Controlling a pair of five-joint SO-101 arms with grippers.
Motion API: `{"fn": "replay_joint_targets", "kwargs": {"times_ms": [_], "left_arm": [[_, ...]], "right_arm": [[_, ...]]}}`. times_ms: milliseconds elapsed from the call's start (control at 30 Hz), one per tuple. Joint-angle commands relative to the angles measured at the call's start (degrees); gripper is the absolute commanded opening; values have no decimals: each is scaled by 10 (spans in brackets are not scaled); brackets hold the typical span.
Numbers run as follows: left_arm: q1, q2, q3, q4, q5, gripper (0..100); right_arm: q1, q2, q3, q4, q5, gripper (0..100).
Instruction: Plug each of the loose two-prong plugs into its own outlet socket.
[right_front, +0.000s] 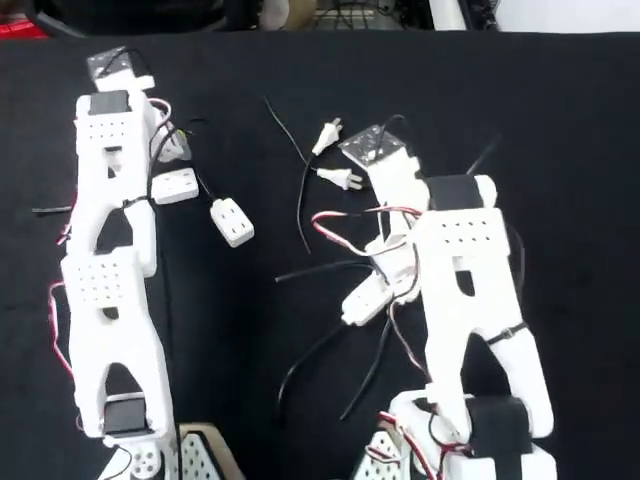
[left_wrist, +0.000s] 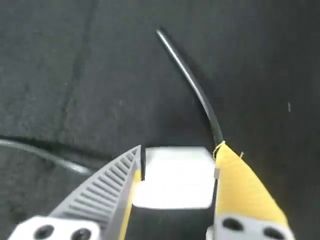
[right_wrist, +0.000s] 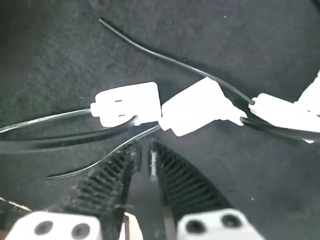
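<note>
My left gripper (left_wrist: 177, 150) is part open around a white outlet socket (left_wrist: 175, 175), whose black cable (left_wrist: 192, 82) runs away over the mat. One more white socket lies beside the left arm. Two loose white plugs (right_front: 327, 133) (right_front: 345, 178) lie near the table's middle, at the right arm's far end. My right gripper (right_wrist: 150, 150) is shut with nothing between its black ribbed fingers. Just beyond its tips, a white socket (right_wrist: 127, 104) lies end to end against a white plug body (right_wrist: 197, 106). Another white plug (right_wrist: 285, 112) lies farther along.
Thin black cables (right_front: 300, 200) cross the black mat (right_front: 560, 120) between the arms and trail toward the front. Red and white arm wires (right_front: 345, 225) hang by the right arm. Cluttered room shows beyond the table's far edge.
</note>
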Motion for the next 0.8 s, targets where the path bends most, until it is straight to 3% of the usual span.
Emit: {"fn": "replay_joint_targets", "kwargs": {"times_ms": [0, 233, 467, 767], "left_arm": [[-21, 42, -137, 22, 49, 240], [-40, 147, -255, 66, 80, 239], [-30, 186, -328, 187, 3, 234], [-39, 182, -240, 185, -83, 234]], "right_arm": [[-10, -19, -1, -8, -6, 35], [-10, -19, 29, -40, -6, 35], [-10, -20, 32, -40, -6, 35], [-10, -19, 32, -40, -6, 35]]}}
